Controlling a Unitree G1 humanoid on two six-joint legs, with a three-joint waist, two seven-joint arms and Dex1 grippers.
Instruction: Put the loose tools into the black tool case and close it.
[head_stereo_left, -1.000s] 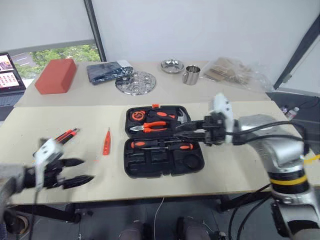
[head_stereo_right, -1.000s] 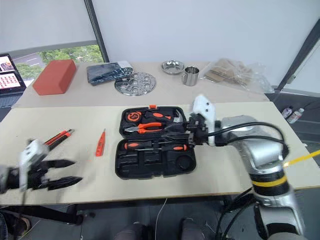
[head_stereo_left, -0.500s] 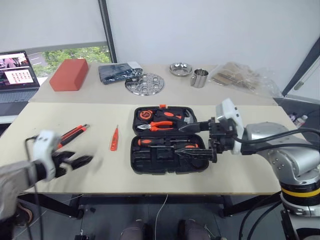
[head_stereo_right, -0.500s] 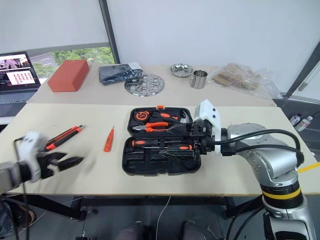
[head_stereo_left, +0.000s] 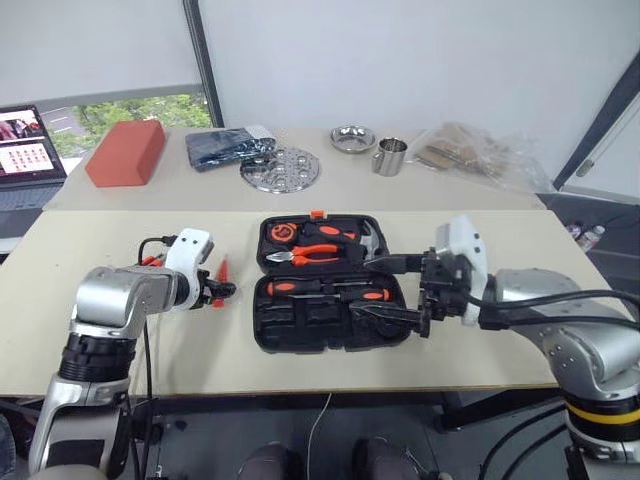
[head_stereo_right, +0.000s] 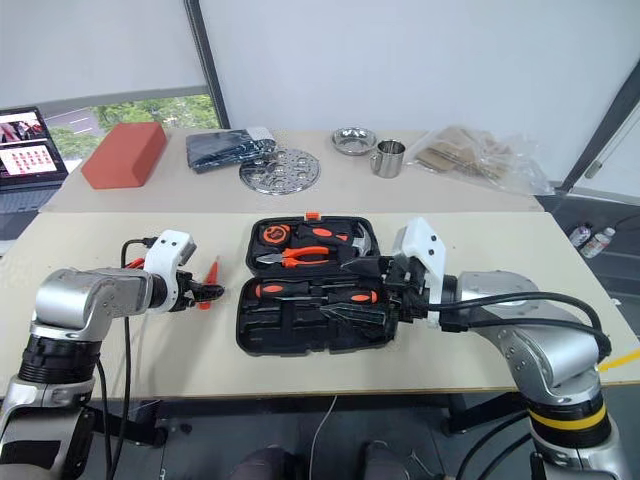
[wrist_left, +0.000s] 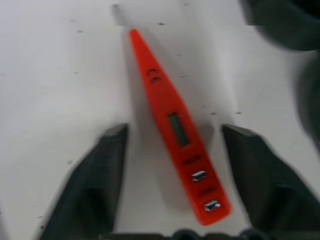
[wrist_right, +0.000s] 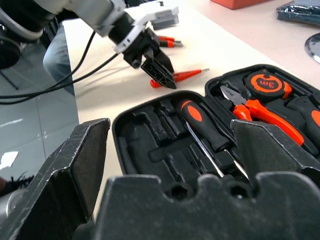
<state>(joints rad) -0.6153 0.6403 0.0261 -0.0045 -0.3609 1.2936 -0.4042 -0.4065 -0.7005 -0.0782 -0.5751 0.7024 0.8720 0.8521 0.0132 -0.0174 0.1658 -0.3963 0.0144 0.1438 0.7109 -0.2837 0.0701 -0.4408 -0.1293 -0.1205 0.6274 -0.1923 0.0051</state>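
left gripper (wrist_left: 170, 150) lowered with its black fingers (wrist_left: 102, 170) spread either side of the small slim orange tester screwdriver (wrist_left: 175, 130) on the beige tabletop (head_stereo_left: 500, 240), not clamped, open black moulded tool case (head_stereo_left: 330, 280) mid-table, right gripper (wrist_right: 170, 150) wide open above its near half

Bare tabletop (head_stereo_left: 90, 240) at left and lower centre of the frame, open for passage. Left gripper (wrist_left: 172, 145) astride the tester screwdriver (wrist_left: 175, 130), clear gaps either side. Right gripper (head_stereo_left: 385, 290) spread wide above the open tool case (head_stereo_left: 330, 320), blocking its right half.
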